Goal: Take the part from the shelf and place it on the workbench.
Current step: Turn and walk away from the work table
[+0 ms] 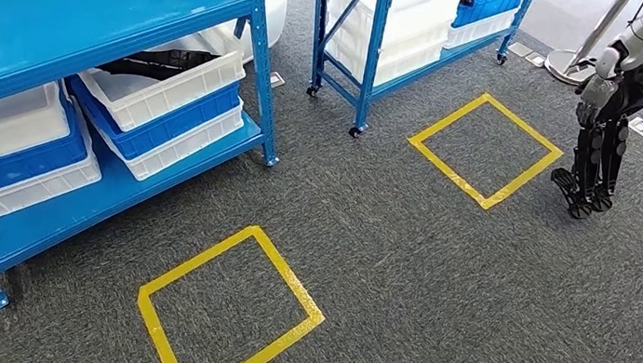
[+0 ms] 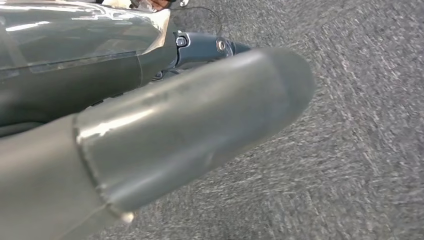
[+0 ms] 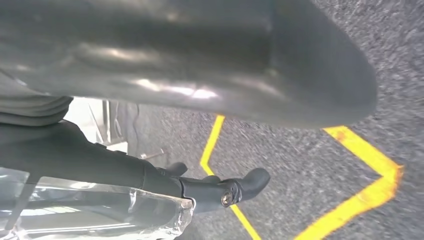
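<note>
Warehouse/lab: blue shelving [image 1: 86, 14] w/ bins [image 1: 167, 77], taped floor squares [image 1: 230, 310].

No legible text, labels, brands, numbers or signs anywhere.

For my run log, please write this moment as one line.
stage: part not yet picked | left hand: over carpet, holds nothing | right hand: over carpet, holds nothing | dark part: in white bin on blue shelf
</note>
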Available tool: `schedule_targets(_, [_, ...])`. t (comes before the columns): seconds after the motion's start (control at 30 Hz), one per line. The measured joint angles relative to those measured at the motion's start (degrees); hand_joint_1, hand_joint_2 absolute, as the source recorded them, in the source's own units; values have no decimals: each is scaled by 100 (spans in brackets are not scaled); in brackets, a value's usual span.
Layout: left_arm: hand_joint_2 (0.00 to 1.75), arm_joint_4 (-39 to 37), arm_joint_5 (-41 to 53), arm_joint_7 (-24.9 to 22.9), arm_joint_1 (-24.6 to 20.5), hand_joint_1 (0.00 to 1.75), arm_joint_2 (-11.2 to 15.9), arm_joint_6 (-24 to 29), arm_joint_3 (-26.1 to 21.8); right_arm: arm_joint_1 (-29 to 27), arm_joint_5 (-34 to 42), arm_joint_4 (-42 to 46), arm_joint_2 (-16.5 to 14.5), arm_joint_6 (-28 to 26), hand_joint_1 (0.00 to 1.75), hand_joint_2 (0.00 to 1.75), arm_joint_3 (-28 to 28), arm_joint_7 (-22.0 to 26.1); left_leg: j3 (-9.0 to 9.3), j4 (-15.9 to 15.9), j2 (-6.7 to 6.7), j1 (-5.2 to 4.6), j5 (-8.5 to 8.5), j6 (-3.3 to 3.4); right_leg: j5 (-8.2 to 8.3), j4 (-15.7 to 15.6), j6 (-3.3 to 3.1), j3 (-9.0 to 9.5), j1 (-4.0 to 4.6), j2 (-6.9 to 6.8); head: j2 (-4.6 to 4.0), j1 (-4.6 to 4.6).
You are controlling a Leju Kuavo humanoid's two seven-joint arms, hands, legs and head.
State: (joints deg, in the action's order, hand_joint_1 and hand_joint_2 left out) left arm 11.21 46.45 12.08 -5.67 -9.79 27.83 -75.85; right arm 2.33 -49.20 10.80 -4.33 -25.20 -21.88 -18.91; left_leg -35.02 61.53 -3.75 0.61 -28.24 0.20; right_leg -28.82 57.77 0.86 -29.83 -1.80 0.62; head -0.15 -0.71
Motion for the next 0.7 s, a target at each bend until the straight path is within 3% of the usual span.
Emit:
schedule_targets(0.03, [0, 0, 0, -1, -8, 0, 0, 3, 1, -5, -2, 0, -1, 0, 0, 0, 0, 1, -157, 334, 167, -3, -194, -18, -2, -1, -30, 0, 19, -65, 0, -18])
schedule_targets(0.1, [0, 0, 1, -2, -19, 0, 2, 9, 1, -27, -2, 0, 2, 0, 0, 0, -2, 1, -515, 1082, 308, 2, -528, -45, -18, 0, -62, -5, 51, -203, 0, -39])
schedule_targets(0.13, [0, 0, 1, -2, -15, 0, 1, 10, 1, -33, -2, 0, 5, 0, 0, 0, -3, 1, -610, 1282, 329, 4, -571, -49, -25, 1, -70, -6, 61, -261, 0, -38])
schedule_targets(0.17, [0, 0, 1, -2, -8, 0, 1, 10, -1, -31, -2, 0, 7, -1, 0, 0, -4, 1, -592, 1261, 343, 4, -502, -45, -30, 2, -75, -3, 66, -306, 0, -39])
schedule_targets(0.2, [0, 0, 1, -2, -2, 0, 1, 10, -2, -23, -2, 0, 7, -4, 0, 0, -4, 2, -454, 1011, 357, 5, -341, -33, -34, 2, -78, 4, 69, -335, 0, -39])
schedule_targets(0.27, [0, 0, -8, 12, -1, 0, 4, 1, -2, 4, 1, 0, 3, -15, 0, 0, -6, 9, -10, 200, 420, -10, 3, 17, -44, 6, -70, 18, 89, -371, 0, -40])
schedule_targets(0.33, [0, 0, -48, 50, -14, 0, 4, -26, -2, 22, 5, 0, -1, -33, 0, 0, -12, 16, 229, -267, 469, -42, 120, 64, -53, 9, -42, 14, 115, -388, 0, -36])
schedule_targets(0.4, [0, 0, -107, 88, -19, 0, 3, -51, -10, 27, 7, 1, -6, -50, 0, 0, -27, 22, 234, -323, 453, -72, 112, 106, -50, -14, 12, 19, 126, -409, 0, -34])
schedule_targets(0.47, [0, 0, -162, 110, -19, 0, -2, -61, -22, 25, 8, 1, -10, -64, 0, 0, -52, 32, 270, -393, 429, -52, 155, 176, -109, 72, 61, -16, 123, -344, 0, -33])
schedule_targets(0.5, [0, 0, -191, 120, -22, 0, -3, -66, -28, 22, 9, 1, -13, -71, 0, 0, -67, 39, 289, -430, 418, -35, 180, 212, -209, 256, 63, -98, 121, -274, 0, -26])
schedule_targets(0.57, [0, 0, -269, 148, -31, 0, -4, -78, -52, 9, 8, 0, -14, -84, 0, 0, -95, 54, 300, -453, 387, -20, 198, 251, -527, 951, 37, -432, 104, -135, 0, -9])
schedule_targets(0.63, [0, 0, -370, 188, -36, 0, -5, -99, -110, -9, -3, 0, -12, -93, 0, 0, -115, 66, 298, -451, 339, -20, 197, 256, -727, 1570, 66, -746, 88, -99, 0, 6])
schedule_targets(0.67, [0, 0, -429, 209, -35, 0, -7, -115, -145, -17, -10, 0, -9, -97, 0, 0, -125, 69, 302, -449, 312, -18, 195, 254, -693, 1599, 114, -769, 80, -94, 0, 10])
schedule_targets(0.7, [0, 0, -495, 231, -35, 0, -10, -134, -184, -21, -22, 0, -4, -99, 0, 0, -134, 70, 311, -445, 285, -14, 191, 246, -563, 1379, 179, -670, 65, -92, 0, 14])
